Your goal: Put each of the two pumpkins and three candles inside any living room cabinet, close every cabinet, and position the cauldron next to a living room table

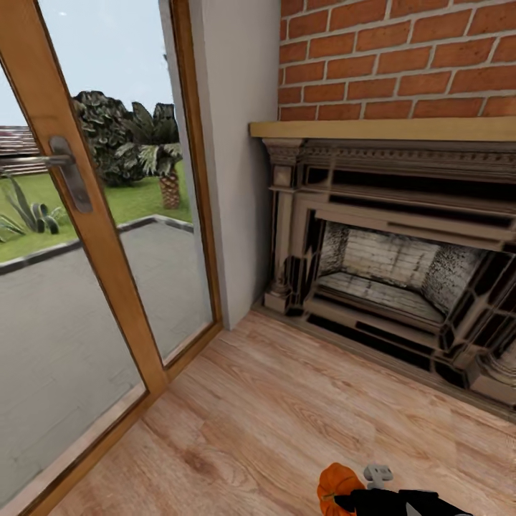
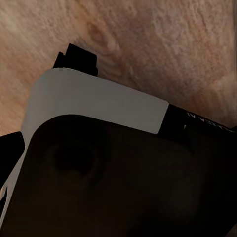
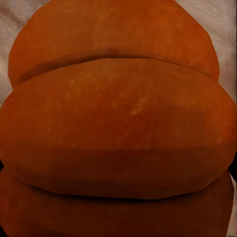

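One bright-orange ribbed pumpkin [image 1: 335, 486] hangs low over the wooden floor at the bottom edge of the head view, at the tip of my black right arm. My right gripper [image 1: 352, 502] is shut on it. In the right wrist view the pumpkin [image 3: 118, 123] sits very close to the camera, its broad ribs hiding the fingers. The candles, the cabinet, the cauldron and the other pumpkin are out of view.
A dark carved fireplace [image 1: 387, 272] with a pale wooden mantel stands under a red brick wall at the right. A wood-framed glass door [image 1: 79, 236] to a patio and garden is at the left. Light plank floor [image 1: 272, 408] lies between them. My own white-and-black body [image 2: 94, 113] shows above the floor in the left wrist view.
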